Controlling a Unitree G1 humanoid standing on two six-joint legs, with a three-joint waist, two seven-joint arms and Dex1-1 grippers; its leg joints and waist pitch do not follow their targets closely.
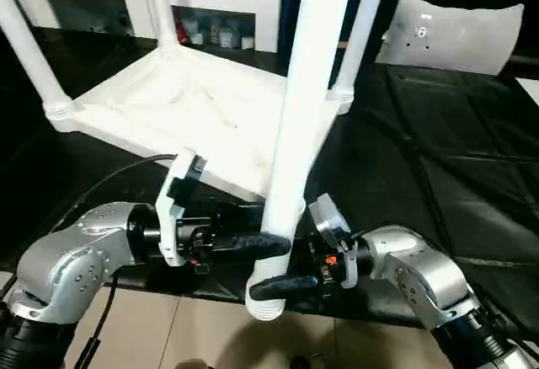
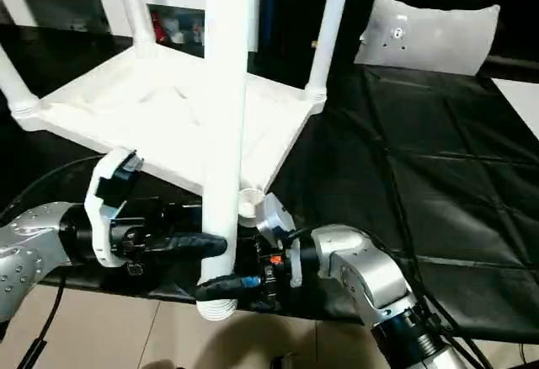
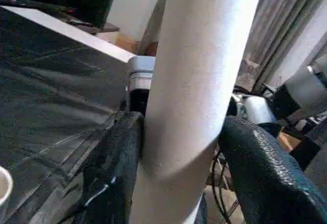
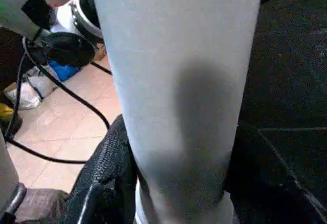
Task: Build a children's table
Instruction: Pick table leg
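We hold the long white tapered plastic leg (image 1: 299,116) upright, left gripper (image 1: 257,244) and right gripper (image 1: 282,284) both clenched on it, beside the upturned white ribbed tabletop (image 1: 194,112), likely lining up its empty near corner socket (image 2: 249,200).

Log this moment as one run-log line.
left gripper: shut on long white plastic leg | right gripper: shut on leg | upturned white tabletop: three legs fitted

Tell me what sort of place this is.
Probably an indoor room set up as a workspace: a white shelved cabinet at the back, black matting under the upturned table top, and a tiled floor with loose cables.
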